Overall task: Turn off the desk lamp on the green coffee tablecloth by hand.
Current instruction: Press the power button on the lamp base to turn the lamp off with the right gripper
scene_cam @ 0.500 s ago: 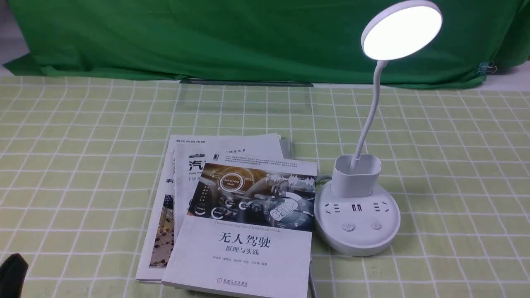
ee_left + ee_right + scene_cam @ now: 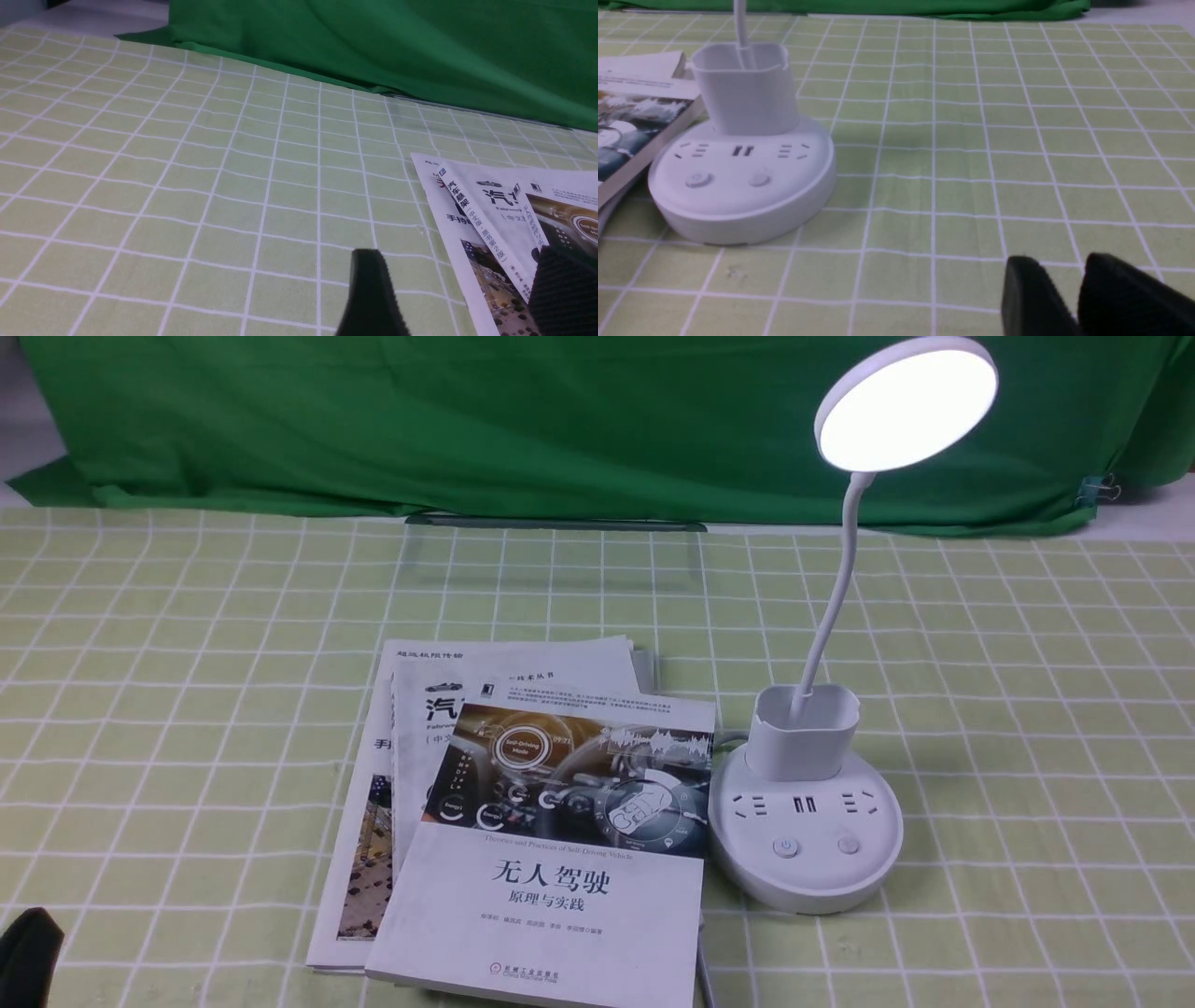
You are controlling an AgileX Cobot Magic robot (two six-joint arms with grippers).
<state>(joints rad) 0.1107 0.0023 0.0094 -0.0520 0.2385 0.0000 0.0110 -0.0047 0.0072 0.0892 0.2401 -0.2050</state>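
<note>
1. Right gripper (image 2: 1069, 298): fingers part open, empty, near the lamp (image 2: 805, 831) base.
2. Lamp: lit, at 3 o'clock of the books (image 2: 523, 821), on the tablecloth (image 2: 1027, 709).
3. Step: approach. Next: press the power button (image 2: 786, 847).

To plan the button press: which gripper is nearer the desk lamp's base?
Probably the right gripper: its view shows the desk lamp close by on the cloth. The left gripper sits beyond the books, lamp unseen.
</note>
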